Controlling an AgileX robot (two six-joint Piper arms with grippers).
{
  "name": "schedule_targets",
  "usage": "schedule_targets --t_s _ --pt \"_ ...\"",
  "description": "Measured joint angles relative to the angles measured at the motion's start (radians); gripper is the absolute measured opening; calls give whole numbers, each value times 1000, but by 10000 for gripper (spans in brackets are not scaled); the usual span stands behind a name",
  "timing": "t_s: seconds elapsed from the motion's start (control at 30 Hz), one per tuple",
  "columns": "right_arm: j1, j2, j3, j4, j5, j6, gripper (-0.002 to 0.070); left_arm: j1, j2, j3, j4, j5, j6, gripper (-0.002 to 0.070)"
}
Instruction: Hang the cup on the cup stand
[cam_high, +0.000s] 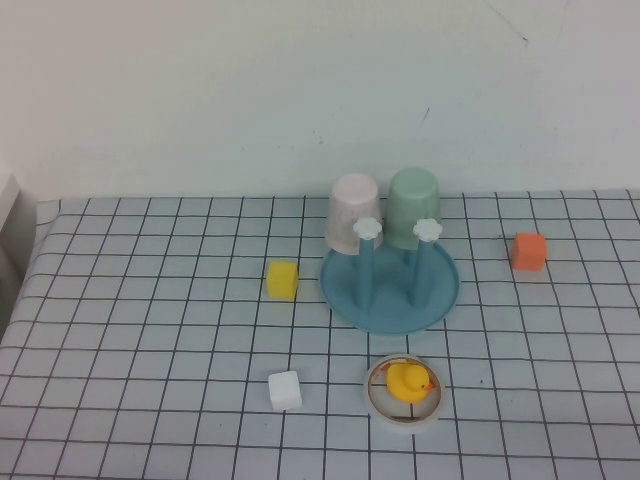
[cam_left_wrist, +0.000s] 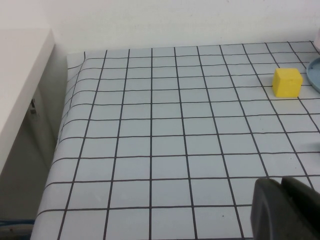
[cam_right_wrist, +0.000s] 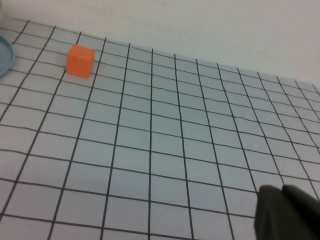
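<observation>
The mint-green cup (cam_high: 414, 200) sits upside down at the back right of the blue cup stand (cam_high: 391, 290), with a pale pink cup (cam_high: 352, 210) upside down beside it. Two front pegs with white flower caps (cam_high: 427, 229) stand bare. Neither arm shows in the high view. My left gripper (cam_left_wrist: 280, 183) is shut and empty, low over the cloth to the left of the stand, whose rim (cam_left_wrist: 316, 75) just shows. My right gripper (cam_right_wrist: 283, 190) is shut and empty, off to the right of the stand's rim (cam_right_wrist: 5, 54).
A yellow cube (cam_high: 282, 280) lies left of the stand and an orange cube (cam_high: 528, 251) right of it. A white cube (cam_high: 285, 390) and a ring with a yellow duck (cam_high: 405, 391) lie in front. The table's left edge (cam_left_wrist: 60, 135) drops off.
</observation>
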Motion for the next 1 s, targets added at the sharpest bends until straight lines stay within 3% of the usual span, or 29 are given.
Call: schedule_targets --t_s 0.4,1.0 --pt "0 0 0 -12 4 127 -1 0 0 0 0 0 0 -1" --pt "2 0 -5 -39 29 119 -1 0 0 0 0 0 2 -1"
